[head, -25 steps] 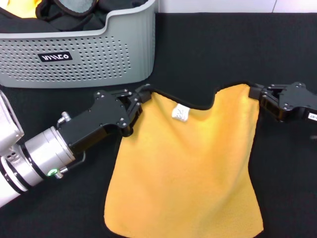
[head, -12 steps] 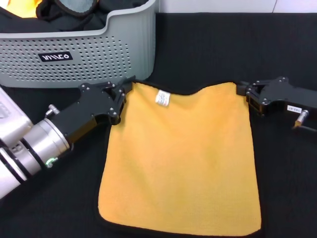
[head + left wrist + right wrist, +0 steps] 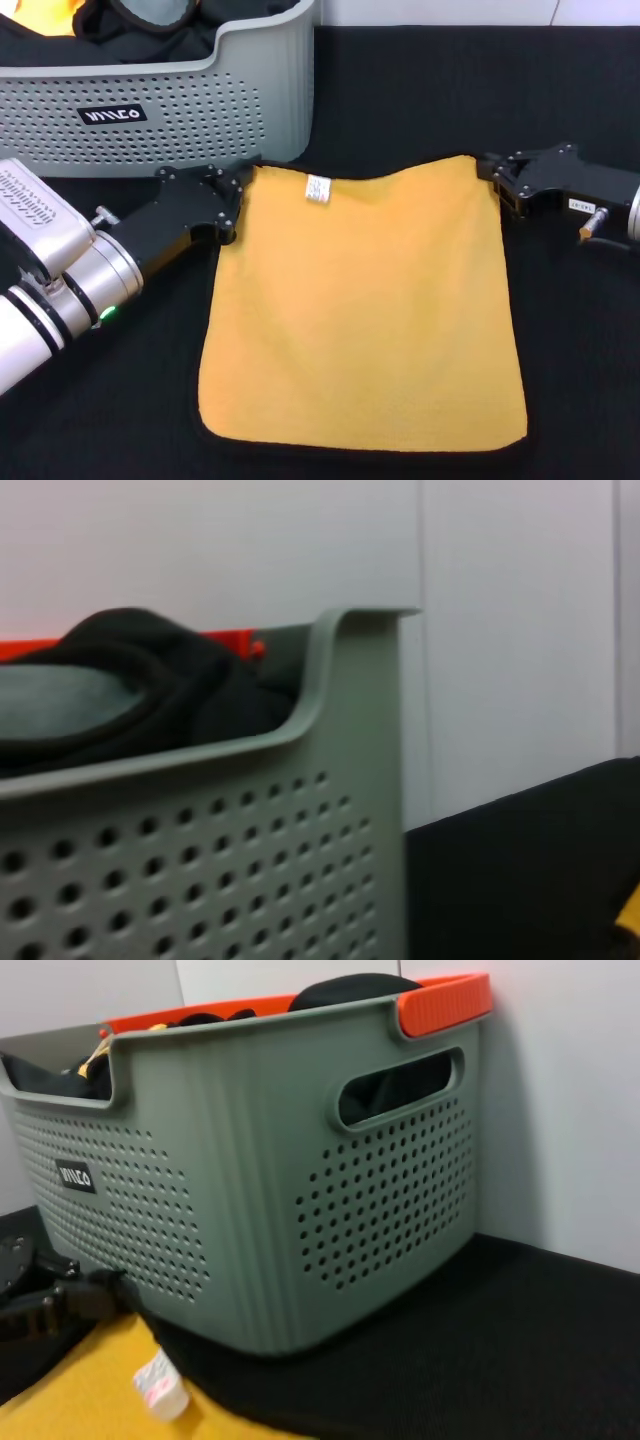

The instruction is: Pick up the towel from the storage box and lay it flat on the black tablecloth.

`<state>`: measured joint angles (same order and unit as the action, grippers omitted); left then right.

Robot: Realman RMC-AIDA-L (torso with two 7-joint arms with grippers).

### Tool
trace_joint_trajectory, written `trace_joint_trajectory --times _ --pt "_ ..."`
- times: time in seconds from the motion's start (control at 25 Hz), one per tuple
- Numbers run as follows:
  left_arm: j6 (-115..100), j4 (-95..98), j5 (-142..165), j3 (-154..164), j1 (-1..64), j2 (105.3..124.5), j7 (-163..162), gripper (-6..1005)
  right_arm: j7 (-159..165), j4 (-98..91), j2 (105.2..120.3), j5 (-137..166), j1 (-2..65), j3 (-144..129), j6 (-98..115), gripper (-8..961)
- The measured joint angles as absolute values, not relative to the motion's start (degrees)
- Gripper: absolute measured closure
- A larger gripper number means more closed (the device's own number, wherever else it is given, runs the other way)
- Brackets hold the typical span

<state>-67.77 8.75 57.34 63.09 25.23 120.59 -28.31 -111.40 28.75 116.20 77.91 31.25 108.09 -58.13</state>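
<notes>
The towel (image 3: 360,310): yellow side up, spread flat on the black tablecloth (image 3: 580,350), in front of the storage box (image 3: 160,110). Left gripper (image 3: 232,190) pinches its far-left corner; right gripper (image 3: 492,178) its far-right corner, both arms low, reaching inward. Risk: a corner snagging on release, wrinkling the far edge.
</notes>
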Motion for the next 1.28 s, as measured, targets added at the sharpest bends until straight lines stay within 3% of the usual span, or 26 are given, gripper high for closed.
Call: trace_joint_trajectory --times 0.32,0.44,0.64,1.08,1.28 --pt "-66.09 8.61 56.50 63.55 25.04 120.55 -28.99 984 -111.04 28.30 116.18 76.11 31.21 107.10 -57.52 822" --pt "-66.29 8.58 56.39 63.30 24.36 120.61 -29.25 872 -111.53 28.60 116.09 73.51 29.80 107.20 -57.48 820" --pt "-67.11 8.58 55.54 63.19 22.72 120.58 -29.97 649 -114.70 29.55 115.68 67.91 26.30 107.62 -61.16 593" --pt "-75.48 9.28 57.13 65.66 19.70 120.03 -32.78 183 -121.01 28.88 115.70 61.56 21.94 107.51 -71.73 337" --pt "-89.71 12.24 57.74 65.60 14.88 118.85 -35.43 153 -120.93 29.29 114.05 63.50 21.75 106.96 -83.04 166"
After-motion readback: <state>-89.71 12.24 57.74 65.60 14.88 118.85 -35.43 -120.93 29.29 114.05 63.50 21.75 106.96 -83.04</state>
